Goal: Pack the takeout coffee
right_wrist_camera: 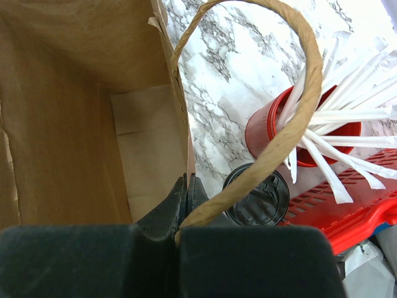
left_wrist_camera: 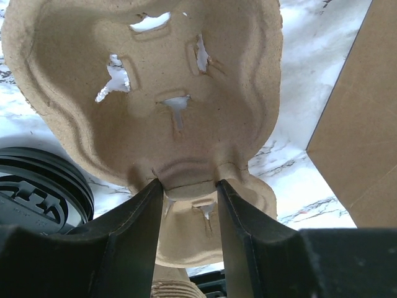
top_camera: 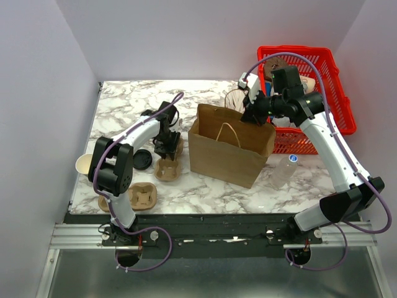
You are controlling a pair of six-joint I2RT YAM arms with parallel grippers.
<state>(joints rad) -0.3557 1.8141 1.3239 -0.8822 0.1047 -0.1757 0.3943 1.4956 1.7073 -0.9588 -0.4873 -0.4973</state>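
The takeout coffee (right_wrist_camera: 256, 194) shows only its round black lid, standing on the marble just outside the brown paper bag (top_camera: 229, 149) and next to a red cup of white sticks (right_wrist_camera: 273, 133). My right gripper (right_wrist_camera: 188, 186) is shut on the bag's far rim, with the bag's twisted handle (right_wrist_camera: 291, 124) looping over it. In the top view this gripper (top_camera: 251, 115) hides the coffee. My left gripper (left_wrist_camera: 189, 192) is part open around the middle ridge of a pulp cup carrier (left_wrist_camera: 149, 93), left of the bag. The bag's inside (right_wrist_camera: 68, 124) shows nothing in it.
A red basket (top_camera: 338, 102) stands at the back right, and a water bottle (top_camera: 284, 171) lies right of the bag. Black lids (top_camera: 142, 159), a cream cup (top_camera: 84, 164) and a second pulp carrier (top_camera: 141, 197) sit at the left. The lids (left_wrist_camera: 37, 186) are close to my left fingers.
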